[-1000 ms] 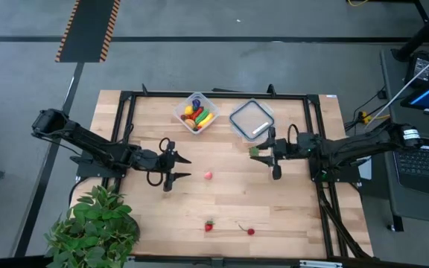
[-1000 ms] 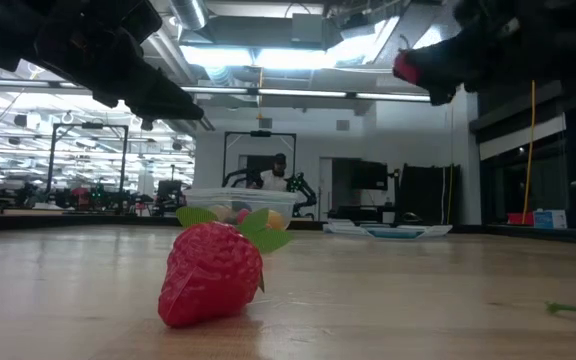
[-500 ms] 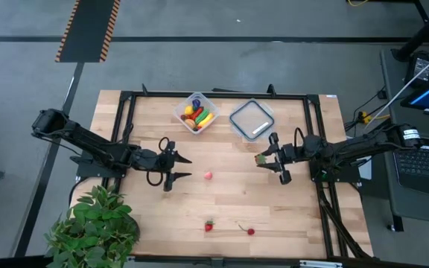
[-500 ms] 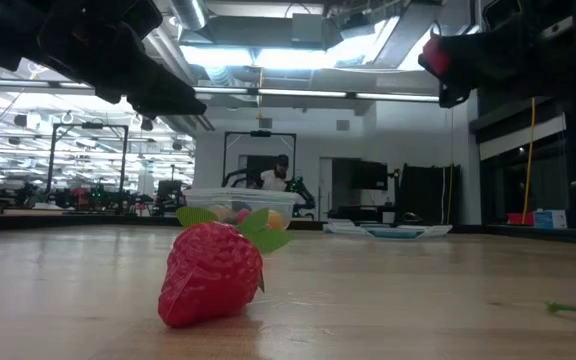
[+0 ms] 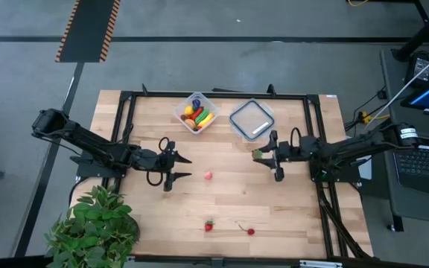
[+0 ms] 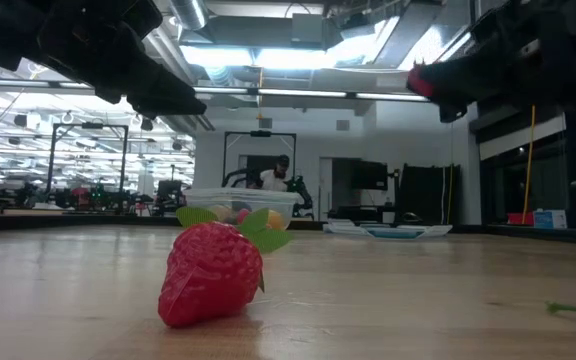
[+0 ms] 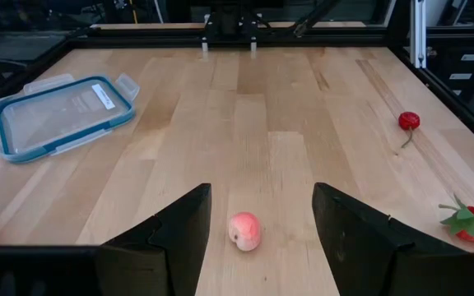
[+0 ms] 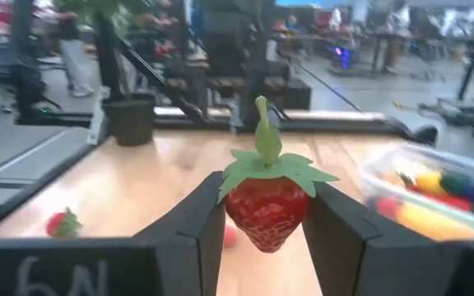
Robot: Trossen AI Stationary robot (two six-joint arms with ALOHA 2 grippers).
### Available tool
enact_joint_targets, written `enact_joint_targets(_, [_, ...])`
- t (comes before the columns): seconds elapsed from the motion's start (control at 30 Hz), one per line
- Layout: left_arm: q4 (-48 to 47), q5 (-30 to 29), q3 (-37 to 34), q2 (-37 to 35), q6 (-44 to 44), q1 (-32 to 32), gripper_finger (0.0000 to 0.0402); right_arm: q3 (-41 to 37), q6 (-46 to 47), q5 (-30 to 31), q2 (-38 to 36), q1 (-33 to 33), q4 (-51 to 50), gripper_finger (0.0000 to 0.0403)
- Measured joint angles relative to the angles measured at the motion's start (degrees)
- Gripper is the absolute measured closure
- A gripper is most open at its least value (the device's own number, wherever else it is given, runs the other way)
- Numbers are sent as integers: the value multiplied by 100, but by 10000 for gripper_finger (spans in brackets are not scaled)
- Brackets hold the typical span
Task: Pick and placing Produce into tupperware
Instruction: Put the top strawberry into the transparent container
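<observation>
The tupperware (image 5: 196, 112), a clear tub with several colourful produce pieces in it, stands at the table's far side; the right wrist view shows it too (image 8: 434, 193). My right gripper (image 5: 265, 155) hangs over the table's right half, shut on a red strawberry (image 8: 266, 210) with green leaves. My left gripper (image 5: 187, 167) hovers open at mid-left, pointing at a pink peach (image 7: 244, 231) that lies on the wood just ahead of its fingers. Another strawberry (image 5: 208, 225) and a cherry (image 5: 250, 231) lie near the front edge. My right gripper pinches the strawberry's red body (image 8: 239, 215) by its two sides between its two fingers. The fingers reach in level from the table's right side. The strawberry sits upright, leaves and stem up, lifted clear of the table.
The flat lid (image 5: 252, 119) with a white label lies to the right of the tub. A black frame (image 5: 214, 95) runs round the table. A potted plant (image 5: 95, 223) stands at the near left corner. Bare wood lies between the two grippers.
My right gripper has swayed slightly and ended a little lower, still carrying the strawberry, which stays upright and clear of the table.
</observation>
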Motion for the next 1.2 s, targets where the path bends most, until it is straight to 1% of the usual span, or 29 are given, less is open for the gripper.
enact_joint_targets(0.2, [-7,0,0,-1,1,0,195,335,8,600,633,-25,-89,264])
enact_joint_targets(0.3, [-47,-2,0,-2,0,0,195,718,-95,601,1000,-105,-421,264])
enact_joint_targets(0.47, [-135,0,0,-1,0,0,195,1584,-134,600,1636,-322,-1609,264])
enact_joint_targets(0.53, [-171,-1,0,-2,-5,0,195,1893,-250,600,1890,-417,-1755,264])
enact_joint_targets(0.73, [-174,0,0,0,-7,0,195,2644,-479,600,2577,-768,-1775,264])
enact_joint_targets(0.83, [-176,-1,0,-1,-7,0,195,3034,-571,591,2921,-936,-2048,264])
enact_joint_targets(1.07, [-253,0,0,-2,20,-2,195,4237,-987,-207,3809,-1377,-2894,264])
enact_joint_targets(1.2, [-398,0,0,-2,-13,-2,195,5122,-1247,-571,4195,-1647,-3783,264])
